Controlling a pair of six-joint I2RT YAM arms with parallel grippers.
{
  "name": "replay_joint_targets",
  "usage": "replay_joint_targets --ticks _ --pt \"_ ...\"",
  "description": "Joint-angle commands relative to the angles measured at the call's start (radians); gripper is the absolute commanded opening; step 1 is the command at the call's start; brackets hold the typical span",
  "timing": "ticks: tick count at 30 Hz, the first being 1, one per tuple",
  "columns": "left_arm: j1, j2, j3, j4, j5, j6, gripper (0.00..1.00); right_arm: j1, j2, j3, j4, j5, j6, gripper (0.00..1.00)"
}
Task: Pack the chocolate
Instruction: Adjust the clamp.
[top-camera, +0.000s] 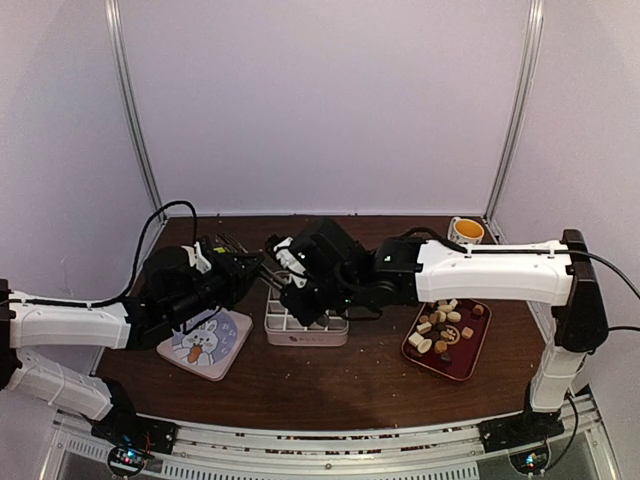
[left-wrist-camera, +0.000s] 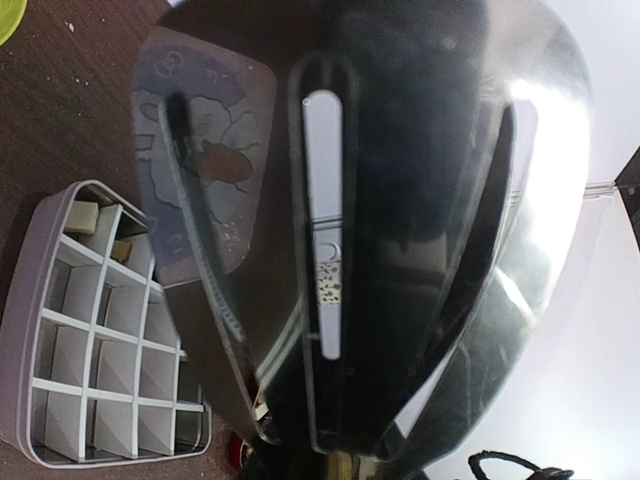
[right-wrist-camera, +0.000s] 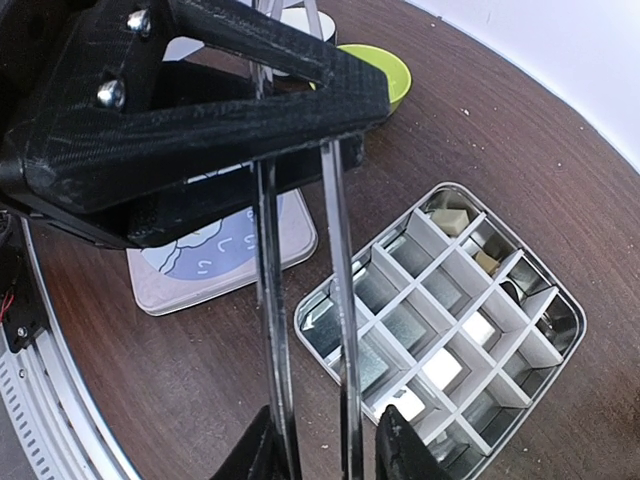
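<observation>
Right, the chocolate (top-camera: 440, 326) sits heaped on the red tray (top-camera: 465, 358) at the right of the overhead view, cream, tan and dark bits touching one another. A couple of packed pieces (right-wrist-camera: 450, 215) lie in the corner cells of the white grid box (top-camera: 305, 337) mid-desk (top-camera: 360, 390); most other cells look bare from here.

My right pincer (right-wrist-camera: 335, 455) hangs over that box with two thin metal blades (right-wrist-camera: 340, 300) running out between its fingers. Gripped or loose, I can't tell. The left pincer (top-camera: 238, 268) hovers just beside it, above the bunny lid (top-camera: 205, 345). Its wrist view is swamped by a dark glossy shape, so open or closed I can't say.

These bits should be light, hard and slick. Round ones will likely roll or squirt out, and a hard squeeze may chip them. I'd take blocky ones across flat sides, round ones across the widest middle, one at a time.
</observation>
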Motion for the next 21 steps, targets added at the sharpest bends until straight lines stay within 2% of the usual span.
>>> replay_joint_targets --ticks 1,6,9,13,21 --pt "-0.003 -0.013 -0.002 0.053 0.011 -0.009 0.14 0.007 0.019 0.035 -0.004 0.021 -0.01 0.28" --pt "-0.004 -0.01 -0.002 0.053 0.012 -0.012 0.14 0.01 0.021 0.042 -0.008 0.025 -0.012 0.24" --pt "-0.003 -0.012 -0.003 0.052 0.009 -0.005 0.2 0.01 0.015 0.041 -0.01 0.032 -0.01 0.21" --pt "-0.004 -0.02 -0.005 0.031 -0.003 0.006 0.39 0.009 0.005 0.038 -0.012 0.048 -0.002 0.17" --pt "-0.003 -0.044 -0.005 -0.019 -0.03 0.026 0.62 0.006 -0.024 0.021 0.004 0.076 0.028 0.14"
